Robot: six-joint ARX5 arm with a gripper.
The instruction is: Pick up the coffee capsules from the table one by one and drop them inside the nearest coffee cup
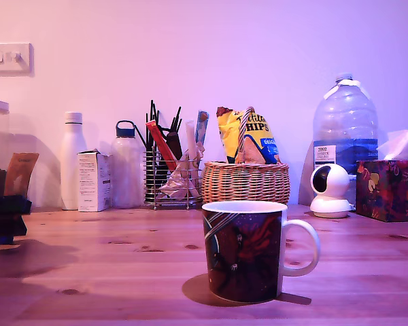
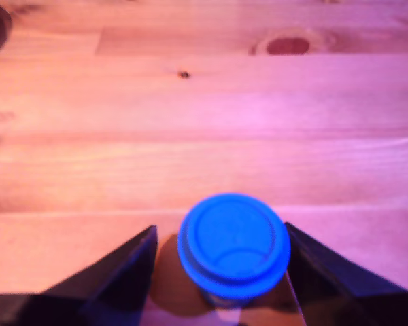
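Nearest the wrist camera, one blue capsule [image 2: 233, 246] stands upright on the table [image 2: 204, 136], its round flat end facing the lens and its long axis vertical. It sits between the two dark fingers [image 2: 126, 275] of the gripper [image 2: 221, 272]; the jaws are apart, one on each side, the right one seemingly touching the capsule's rim, the left one leaving a narrow gap. Whether they press on it cannot be told. The capsule's lower body is hidden under its own wide end.

In the exterior view, a dark shape at the far left edge may be part of the arm, cut off by the frame and too dim to read. Right of centre, the cup [image 1: 245, 251] stands upright in front, handle pointing to that view's right. Its inside is hidden from this low angle, and no capsule shows in this view.
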